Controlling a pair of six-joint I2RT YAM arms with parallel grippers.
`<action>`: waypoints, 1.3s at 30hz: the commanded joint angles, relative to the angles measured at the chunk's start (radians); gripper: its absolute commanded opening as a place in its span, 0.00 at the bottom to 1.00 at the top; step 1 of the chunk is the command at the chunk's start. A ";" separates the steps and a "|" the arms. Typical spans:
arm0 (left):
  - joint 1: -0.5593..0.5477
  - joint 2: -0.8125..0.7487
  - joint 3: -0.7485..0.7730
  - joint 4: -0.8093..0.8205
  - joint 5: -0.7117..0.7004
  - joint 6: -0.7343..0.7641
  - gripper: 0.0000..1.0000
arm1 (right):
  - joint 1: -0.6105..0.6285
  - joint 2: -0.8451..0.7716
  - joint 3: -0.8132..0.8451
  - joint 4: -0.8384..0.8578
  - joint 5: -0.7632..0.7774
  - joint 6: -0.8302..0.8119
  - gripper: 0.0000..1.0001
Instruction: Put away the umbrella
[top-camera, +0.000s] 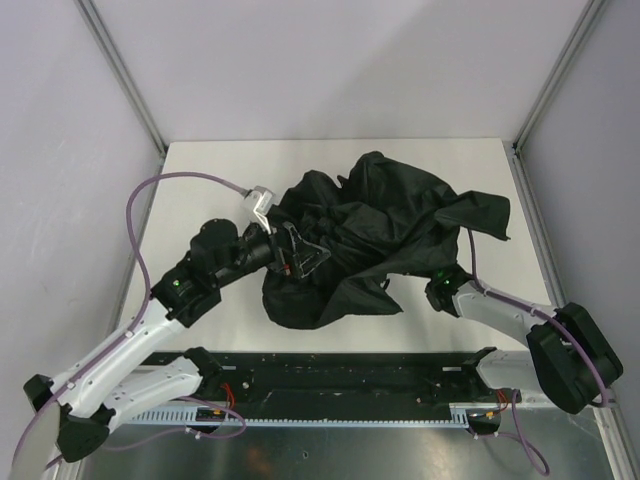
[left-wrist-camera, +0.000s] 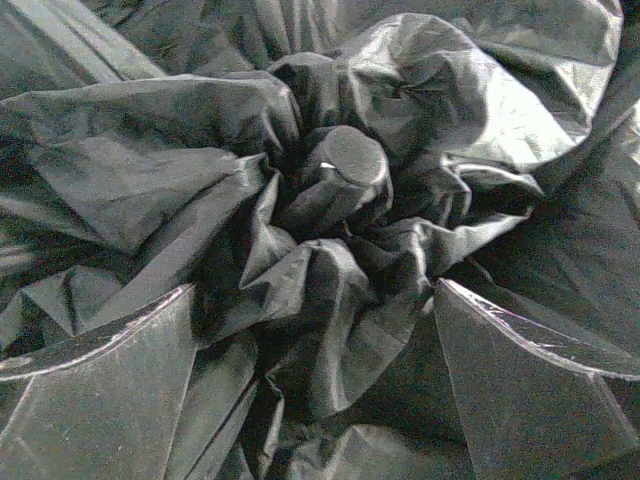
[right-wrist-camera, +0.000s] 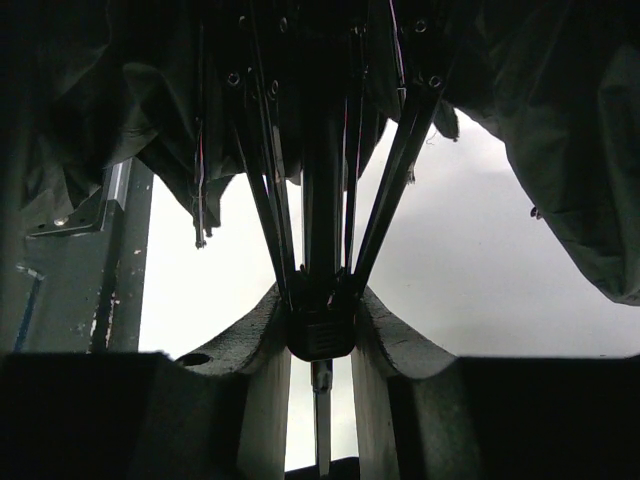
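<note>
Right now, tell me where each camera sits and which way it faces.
Top external: above and behind the arms, looking down on the table and the umbrella; both arms show, the left tool at the canopy.
Left wrist: on the left arm, facing the crumpled canopy and its cap; open fingers frame the bottom corners.
Right wrist: on the right arm, looking along the shaft into the ribs; the right tool clamps the hub.
Shared: top and left wrist both show the canopy's outside.

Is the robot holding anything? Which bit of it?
Yes. The right pincer grips the crumpled black fabric umbrella by its central shaft, where the thin ribs meet. The open left pincer holds nothing.
</note>
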 joint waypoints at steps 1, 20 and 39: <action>-0.005 0.037 -0.025 0.145 -0.036 -0.063 0.99 | 0.005 0.022 0.011 0.168 -0.003 0.045 0.00; -0.004 0.238 0.026 0.477 0.149 -0.145 0.46 | 0.073 -0.026 0.011 0.021 0.055 0.036 0.03; 0.067 -0.044 0.009 0.430 -0.182 -0.145 0.00 | 0.034 -0.312 -0.301 -0.086 0.455 0.450 0.99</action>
